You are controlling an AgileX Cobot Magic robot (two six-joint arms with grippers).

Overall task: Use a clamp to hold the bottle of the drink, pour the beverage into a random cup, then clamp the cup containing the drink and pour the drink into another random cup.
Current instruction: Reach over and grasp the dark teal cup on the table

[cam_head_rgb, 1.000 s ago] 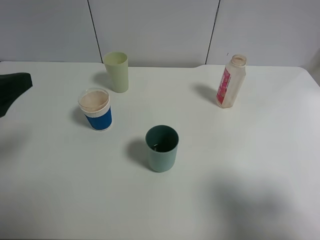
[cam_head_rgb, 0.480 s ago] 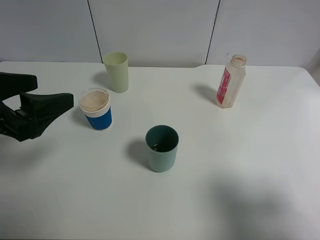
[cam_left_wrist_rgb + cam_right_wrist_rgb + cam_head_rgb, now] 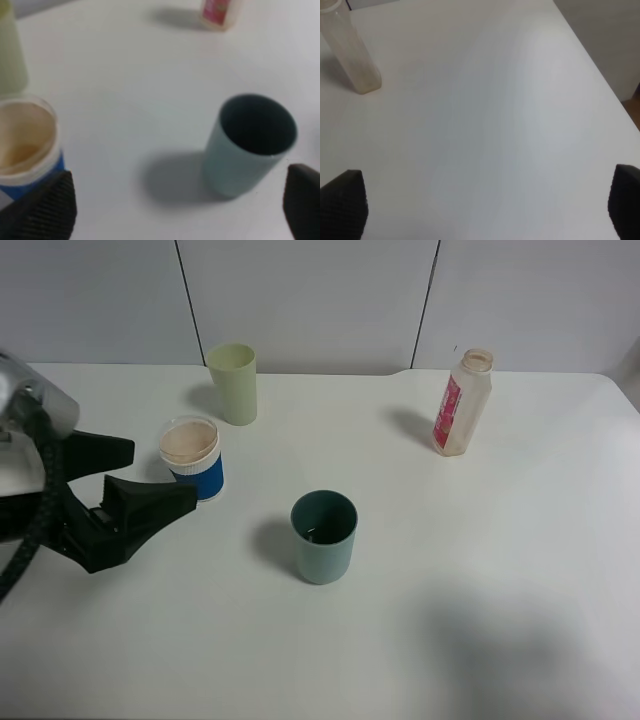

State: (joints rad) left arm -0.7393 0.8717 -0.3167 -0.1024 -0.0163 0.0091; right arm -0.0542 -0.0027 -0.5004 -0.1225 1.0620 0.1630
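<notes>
A plain white tabletop (image 3: 480, 570) lies under even light, with a soft grey shadow (image 3: 500, 640) near its front right corner. Behind its far edge stands a pale grey panelled wall (image 3: 300, 300) split by dark upright seams (image 3: 187, 300). Past the right edge shows a brown strip (image 3: 635, 107).

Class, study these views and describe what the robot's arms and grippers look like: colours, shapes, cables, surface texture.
The left gripper is matte black, with two wedge-shaped fingers tapering to blunt tips. Behind them sits a rounded silver-grey housing, and a black cable runs alongside. The right gripper shows only its black fingertips, which have a fine cross-hatched texture.
</notes>
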